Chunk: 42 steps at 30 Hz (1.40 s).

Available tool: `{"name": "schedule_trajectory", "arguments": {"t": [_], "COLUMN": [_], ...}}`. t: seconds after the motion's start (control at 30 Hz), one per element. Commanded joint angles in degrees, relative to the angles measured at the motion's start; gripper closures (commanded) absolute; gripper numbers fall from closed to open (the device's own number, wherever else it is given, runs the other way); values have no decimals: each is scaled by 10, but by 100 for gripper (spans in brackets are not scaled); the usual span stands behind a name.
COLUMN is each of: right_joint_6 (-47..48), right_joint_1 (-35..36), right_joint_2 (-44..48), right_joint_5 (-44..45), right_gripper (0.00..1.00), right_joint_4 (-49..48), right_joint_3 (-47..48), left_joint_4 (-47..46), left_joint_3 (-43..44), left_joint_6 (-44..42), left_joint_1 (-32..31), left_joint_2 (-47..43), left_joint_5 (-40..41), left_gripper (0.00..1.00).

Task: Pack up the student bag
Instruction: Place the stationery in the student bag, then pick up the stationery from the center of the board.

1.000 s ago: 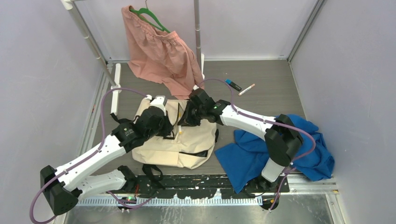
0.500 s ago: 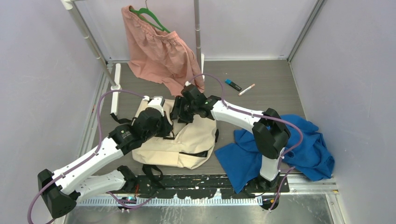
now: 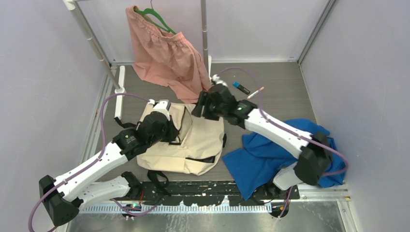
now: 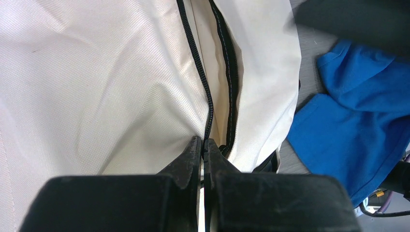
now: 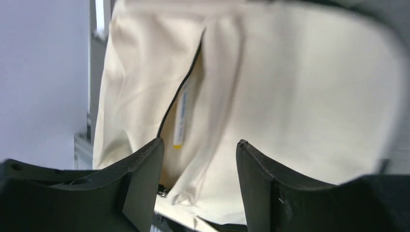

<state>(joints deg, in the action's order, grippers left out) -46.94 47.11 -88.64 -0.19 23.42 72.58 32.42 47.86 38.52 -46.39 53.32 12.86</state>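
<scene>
left gripper [image 4: 203,141]: pinched tight on student bag [image 3: 198,140] zipper edge
right gripper [image 5: 199,147]: spread wide — empty
student bag: frame centre, unzipped — white marker inside

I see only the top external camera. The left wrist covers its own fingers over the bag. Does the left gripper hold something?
Observer: Yes. The left gripper is shut on the black zipper edge of the student bag.
Operator: And the right gripper?
Observer: It is open above the bag and holds nothing.
Operator: Is the bag unzipped there?
Observer: Yes, the right wrist view shows an open slit with a white marker inside.
</scene>
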Motion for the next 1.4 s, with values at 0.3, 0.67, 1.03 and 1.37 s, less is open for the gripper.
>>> {"name": "schedule_trajectory", "arguments": {"t": [0.3,0.67,1.03,1.37], "right_joint_6": [75,20,0,-16], "right_joint_1": [-304,-419,-419,-421], "right_joint_2": [13,-242,-400,-430], "right_joint_5": [265,213,229,245], "right_gripper": [32,34,35,45], "right_joint_4": [126,132,192,199], "right_joint_3": [5,207,362,343], "left_joint_4": [-31,-7,21,16], "left_joint_3": [20,17,5,7], "left_joint_6": [-9,-6,2,1], "left_joint_1": [0,0,0,0], "left_joint_2": [-10,-43,-85,-76], "left_joint_5": [12,23,39,38], "left_gripper": [100,100,100,100]}}
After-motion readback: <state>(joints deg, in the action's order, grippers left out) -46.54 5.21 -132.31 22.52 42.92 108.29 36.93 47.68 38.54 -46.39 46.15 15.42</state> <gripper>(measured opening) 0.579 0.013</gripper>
